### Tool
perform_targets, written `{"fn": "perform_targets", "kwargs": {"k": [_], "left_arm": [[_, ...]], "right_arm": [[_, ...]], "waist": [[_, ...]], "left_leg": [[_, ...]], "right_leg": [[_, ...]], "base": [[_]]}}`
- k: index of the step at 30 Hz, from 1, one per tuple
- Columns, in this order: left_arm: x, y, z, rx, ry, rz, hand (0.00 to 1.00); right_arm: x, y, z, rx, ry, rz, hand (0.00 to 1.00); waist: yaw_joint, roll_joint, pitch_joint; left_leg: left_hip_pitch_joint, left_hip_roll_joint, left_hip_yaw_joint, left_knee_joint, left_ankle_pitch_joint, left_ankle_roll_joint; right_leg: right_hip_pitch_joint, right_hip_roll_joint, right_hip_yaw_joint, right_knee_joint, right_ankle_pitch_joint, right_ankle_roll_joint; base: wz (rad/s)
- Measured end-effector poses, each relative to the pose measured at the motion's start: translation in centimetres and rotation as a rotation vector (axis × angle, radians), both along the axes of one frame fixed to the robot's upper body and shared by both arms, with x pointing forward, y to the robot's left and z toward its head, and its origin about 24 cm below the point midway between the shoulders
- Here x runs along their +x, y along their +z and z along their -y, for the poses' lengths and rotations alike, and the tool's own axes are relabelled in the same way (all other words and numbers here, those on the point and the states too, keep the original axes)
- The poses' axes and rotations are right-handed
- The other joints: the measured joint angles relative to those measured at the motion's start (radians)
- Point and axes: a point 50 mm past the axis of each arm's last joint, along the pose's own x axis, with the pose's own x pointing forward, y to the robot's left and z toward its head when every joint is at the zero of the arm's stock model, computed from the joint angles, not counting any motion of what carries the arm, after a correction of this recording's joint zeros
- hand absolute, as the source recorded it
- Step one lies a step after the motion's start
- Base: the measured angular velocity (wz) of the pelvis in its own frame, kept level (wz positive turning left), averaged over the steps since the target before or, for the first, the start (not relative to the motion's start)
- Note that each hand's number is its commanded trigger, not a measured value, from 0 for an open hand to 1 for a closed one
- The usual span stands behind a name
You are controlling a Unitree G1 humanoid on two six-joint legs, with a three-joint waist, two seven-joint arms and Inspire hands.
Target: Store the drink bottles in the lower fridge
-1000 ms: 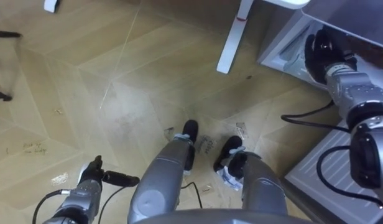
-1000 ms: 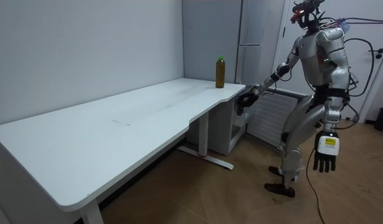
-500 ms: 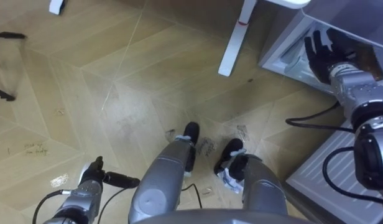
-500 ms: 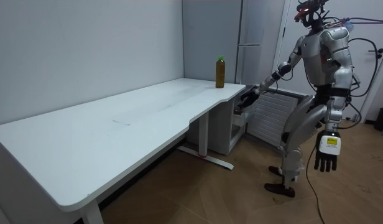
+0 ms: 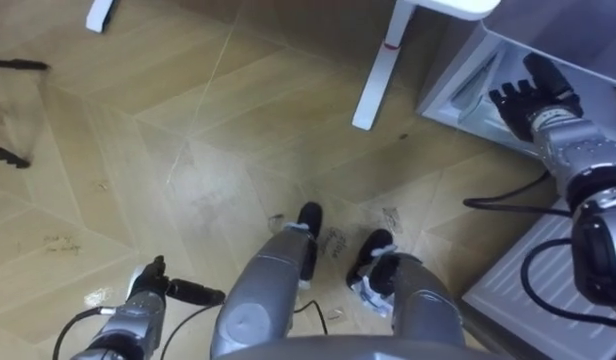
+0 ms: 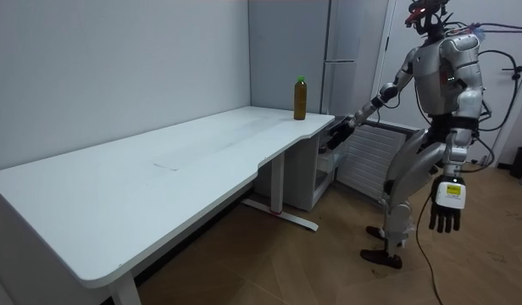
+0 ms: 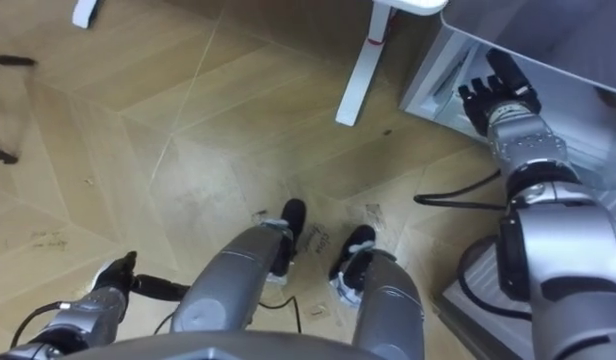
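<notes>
Long white desk (image 6: 159, 161) with a curved front edge, plain grey wall (image 6: 117, 59) behind the desk, herringbone wood floor (image 6: 269, 263) under the desk, white leg (image 5: 378, 70) beneath its far end, soft even light

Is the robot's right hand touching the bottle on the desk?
Apart. The room view shows the right hand below the edge of the desk, clear of the bottle standing on top.

Bare floor (image 5: 238, 150) fronts the fridge (image 5: 466, 88) (table leg (image 5: 378, 70) stands just beside).
</notes>
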Motion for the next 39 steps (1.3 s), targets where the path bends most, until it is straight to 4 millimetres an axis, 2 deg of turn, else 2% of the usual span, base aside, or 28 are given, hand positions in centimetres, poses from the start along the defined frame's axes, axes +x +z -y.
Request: {"fn": "perform_targets", "kwargs": {"k": [4, 7, 12, 15, 19, 21, 23, 26, 29, 31, 33, 35, 39], "left_arm": [[0.6, 0.2, -0.1, -0.01, 0.016, 0.02, 0.0], [0.9, 0.3, -0.1, -0.012, 0.017, 0.034, 0.0], [0.7, 0.3, -0.2, -0.035, 0.027, 0.055, 0.0], [0.5, 0.3, -0.4, -0.039, 0.035, 0.062, 0.0], [0.1, 0.3, -0.6, -0.034, 0.032, 0.058, 0.0], [-0.7, 0.1, -0.7, -0.042, 0.031, 0.049, 0.0], [-1.1, 0.0, -0.7, -0.047, 0.031, 0.042, 0.0], [-2.4, -0.3, -0.8, -0.048, 0.042, 0.014, 0.0], [-3.8, -0.4, -1.3, -0.046, 0.074, -0.005, 0.0], [-4.6, -0.5, -1.3, -0.047, 0.075, -0.019, 0.0], [-5.1, -0.5, -1.4, -0.043, 0.07, -0.027, 0.0], [-5.5, -0.6, -1.3, -0.046, 0.071, -0.027, 0.0], [-5.6, -0.6, -1.1, -0.057, 0.069, -0.013, 0.0]], "right_arm": [[-0.9, -1.0, 0.3, -0.003, 0.009, -0.013, 0.0], [-2.6, -2.5, 0.8, -0.04, 0.04, -0.057, 0.0], [-4.5, -3.8, 1.6, -0.106, 0.097, -0.103, 0.0], [-5.5, -4.5, 1.8, -0.122, 0.125, -0.12, 0.0], [-6.2, -5.0, 1.8, -0.178, 0.187, -0.159, 0.0], [-7.2, -5.7, 1.9, -0.2, 0.224, -0.188, 0.0], [-8.1, -6.3, 2.1, -0.195, 0.226, -0.199, 0.0], [-9.4, -7.0, 2.3, -0.199, 0.23, -0.222, 0.0], [-11.6, -8.2, 2.2, -0.223, 0.276, -0.264, 0.0], [-13.0, -8.8, 2.3, -0.231, 0.294, -0.291, 0.0], [-15.5, -10.1, 2.1, -0.251, 0.318, -0.362, 0.0], [-16.9, -10.9, 1.7, -0.268, 0.362, -0.423, 0.0], [-18.8, -12.3, 0.0, -0.302, 0.476, -0.512, 0.0]], "waist": [[0.001, 0.008, -0.0049], [-0.011, 0.009, -0.0065], [-0.06, 0.011, -0.0092], [-0.074, 0.012, -0.0204], [-0.105, 0.013, -0.0293], [-0.113, 0.009, -0.0391], [-0.123, 0.007, -0.0452], [-0.149, 0.003, -0.05], [-0.173, -0.007, -0.0573], [-0.19, -0.008, -0.0592], [-0.189, -0.014, -0.0596], [-0.189, -0.015, -0.0594], [-0.196, -0.012, -0.0573]], "left_leg": [[0.047, 0.001, 0.001, -0.029, 0.001, -0.001], [0.118, -0.002, -0.004, -0.065, 0.001, -0.001], [0.214, -0.001, 0.003, -0.119, 0.0, 0.006], [0.258, 0.001, 0.013, -0.14, 0.0, 0.011], [0.301, 0.003, 0.047, -0.158, -0.005, 0.02], [0.353, 0.004, 0.062, -0.188, -0.008, 0.023], [0.379, 0.004, 0.069, -0.193, -0.016, 0.026], [0.412, 0.002, 0.072, -0.204, -0.025, 0.03], [0.451, 0.005, 0.073, -0.204, -0.045, 0.029], [0.474, 0.013, 0.073, -0.208, -0.054, 0.03], [0.518, 0.016, 0.085, -0.227, -0.06, 0.028], [0.545, 0.017, 0.095, -0.244, -0.062, 0.027], [0.579, 0.018, 0.104, -0.252, -0.075, 0.022]], "right_leg": [[0.041, -0.002, 0.0, -0.016, 0.003, 0.008], [0.112, -0.002, -0.01, -0.044, -0.003, 0.014], [0.205, 0.006, -0.013, -0.103, 0.002, 0.026], [0.246, 0.013, -0.006, -0.135, 0.012, 0.025], [0.294, 0.017, -0.006, -0.162, 0.015, 0.032], [0.334, 0.017, 0.004, -0.176, 0.01, 0.041], [0.363, 0.019, 0.009, -0.186, 0.005, 0.048], [0.396, 0.022, 0.016, -0.203, 0.001, 0.058], [0.457, 0.039, 0.016, -0.251, 0.006, 0.065], [0.49, 0.046, 0.018, -0.276, 0.009, 0.071], [0.533, 0.054, 0.027, -0.305, 0.013, 0.075], [0.555, 0.056, 0.034, -0.316, 0.013, 0.076], [0.588, 0.069, 0.05, -0.332, 0.014, 0.077]], "base": [[0.01], [0.07], [-0.04], [-0.1], [-0.01], [-0.06], [-0.06], [0.0], [0.01], [-0.05], [-0.13], [-0.18], [-0.14]]}}
